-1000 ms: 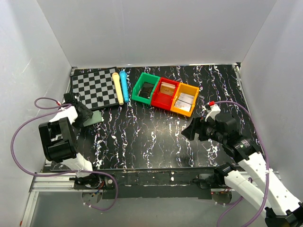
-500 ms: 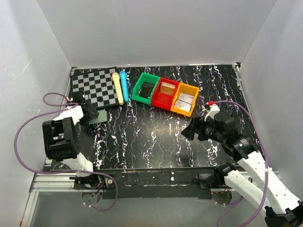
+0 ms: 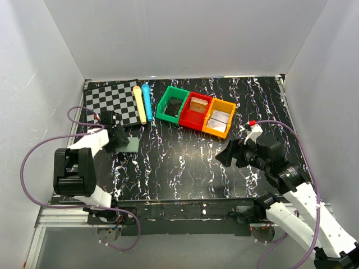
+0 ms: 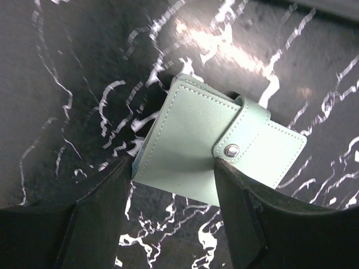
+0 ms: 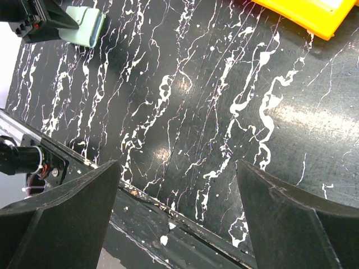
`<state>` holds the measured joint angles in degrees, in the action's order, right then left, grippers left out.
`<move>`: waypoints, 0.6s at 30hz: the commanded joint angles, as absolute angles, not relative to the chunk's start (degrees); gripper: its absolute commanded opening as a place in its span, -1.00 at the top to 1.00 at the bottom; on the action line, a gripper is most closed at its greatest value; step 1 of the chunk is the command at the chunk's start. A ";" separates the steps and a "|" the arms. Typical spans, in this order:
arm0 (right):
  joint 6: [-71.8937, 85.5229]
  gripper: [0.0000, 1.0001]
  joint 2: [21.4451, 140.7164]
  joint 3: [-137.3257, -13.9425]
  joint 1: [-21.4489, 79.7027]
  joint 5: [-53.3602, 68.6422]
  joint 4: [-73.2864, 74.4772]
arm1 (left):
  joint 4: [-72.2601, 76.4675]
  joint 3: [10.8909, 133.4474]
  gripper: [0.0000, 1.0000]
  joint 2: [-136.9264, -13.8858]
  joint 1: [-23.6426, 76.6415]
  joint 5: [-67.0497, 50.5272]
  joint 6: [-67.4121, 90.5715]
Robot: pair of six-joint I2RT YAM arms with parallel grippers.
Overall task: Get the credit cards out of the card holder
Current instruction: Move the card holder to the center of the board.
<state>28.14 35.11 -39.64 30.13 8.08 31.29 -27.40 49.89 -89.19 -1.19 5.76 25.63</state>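
Left gripper point(image 4: 174, 168) part open at card holder point(image 4: 193, 131) just beside checkerboard point(image 3: 112, 103) | right gripper point(image 5: 176, 168) spread, empty, well apart from it | risk: snap point(image 4: 230, 149) closed, edge grip may slip.

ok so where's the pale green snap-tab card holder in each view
top external: pale green snap-tab card holder left of centre.
left wrist: centre, framed by the black left gripper.
right wrist: top left corner.
shared landmark: that gripper, right at the holder in all three.

Right gripper point(image 5: 176, 168): jaws wide apart above black marbled table point(image 5: 224, 101). Pale green card holder point(image 5: 85, 25) top left. Orange bin point(image 5: 297, 14) corner top right.
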 commanded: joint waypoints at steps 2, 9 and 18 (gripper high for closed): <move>28.12 -0.86 33.14 -38.94 30.23 8.00 30.50 | -30.32 47.46 -0.17 -83.94 5.09 5.89 22.68; 28.39 -0.86 32.25 -38.06 30.23 7.56 31.02 | -30.32 47.29 -0.14 -85.08 14.93 4.31 20.04; 27.69 -0.86 32.16 -38.32 30.23 6.77 32.08 | -29.44 47.46 -0.23 -72.44 21.53 8.43 22.58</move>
<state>28.29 32.21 -37.69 30.13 7.44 32.75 -30.17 47.11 -81.82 21.63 5.37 20.69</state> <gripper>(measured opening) 0.930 0.593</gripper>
